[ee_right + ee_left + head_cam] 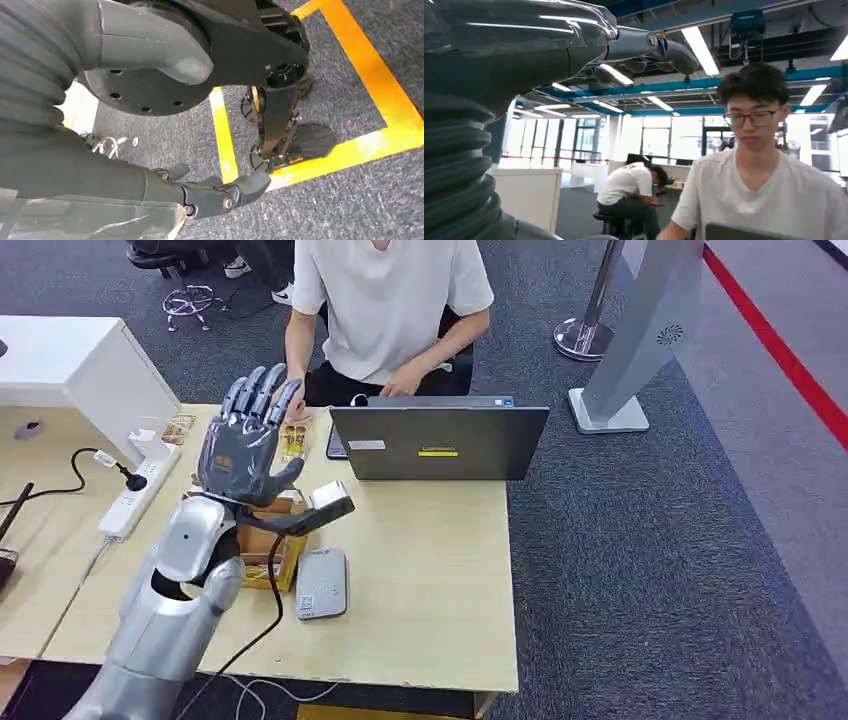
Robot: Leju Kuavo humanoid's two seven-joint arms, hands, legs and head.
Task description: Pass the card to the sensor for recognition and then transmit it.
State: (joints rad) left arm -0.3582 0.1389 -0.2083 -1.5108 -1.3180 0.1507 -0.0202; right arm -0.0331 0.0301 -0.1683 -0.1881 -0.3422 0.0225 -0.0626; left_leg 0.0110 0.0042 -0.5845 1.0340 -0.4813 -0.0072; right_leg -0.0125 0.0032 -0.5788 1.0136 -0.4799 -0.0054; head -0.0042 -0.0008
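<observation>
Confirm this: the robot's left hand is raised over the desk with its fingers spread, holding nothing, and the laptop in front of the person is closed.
Wrong on the laptop: the head view shows it open, lid upright. The left hand is indeed raised over the desk, fingers spread, holding nothing.

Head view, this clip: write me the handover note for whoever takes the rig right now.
Left hand: raised over the desk, fingers spread, holding nothing.
Right hand: hanging by the robot's side above the floor, holding nothing.
Grey card reader lies flat near the desk's front edge, beside a cardboard box.
A small gold card lies on the desk by the person's hand.
A person sits behind the laptop.
Done: card handed over. Left: draw the left hand back.
</observation>
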